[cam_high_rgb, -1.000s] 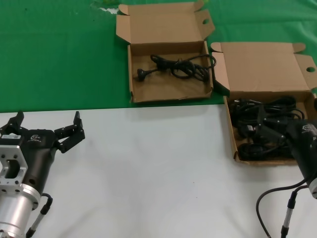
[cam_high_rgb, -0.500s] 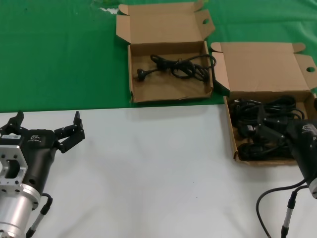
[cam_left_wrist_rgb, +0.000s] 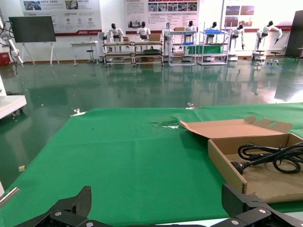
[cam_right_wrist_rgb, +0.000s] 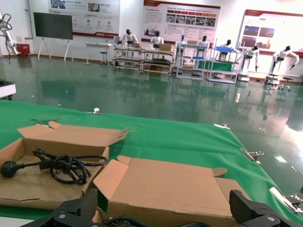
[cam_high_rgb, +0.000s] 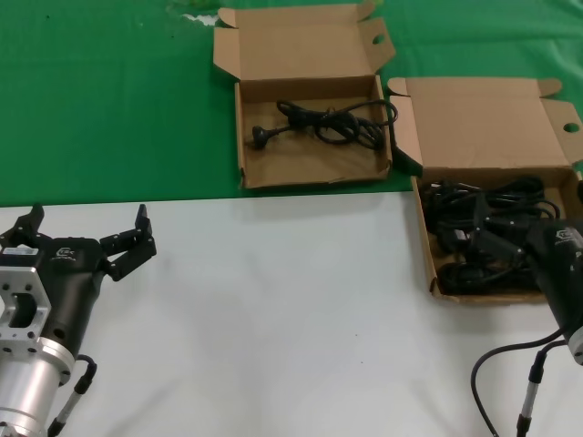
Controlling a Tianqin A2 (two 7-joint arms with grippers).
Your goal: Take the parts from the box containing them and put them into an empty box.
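Nothing has shifted in the past second: the right gripper (cam_high_rgb: 492, 248) is held wide open, empty, over the power cords (cam_high_rgb: 483, 238) at the counter's right edge.

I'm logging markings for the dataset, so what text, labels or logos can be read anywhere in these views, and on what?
No text can be read in full.
Left gripper: small white logo on its black housing, too small to read.
Right gripper housing: similar white logo, unreadable.
Wall posters behind the hall: print too blurred to read.
Both cardboard boxes: no visible print.
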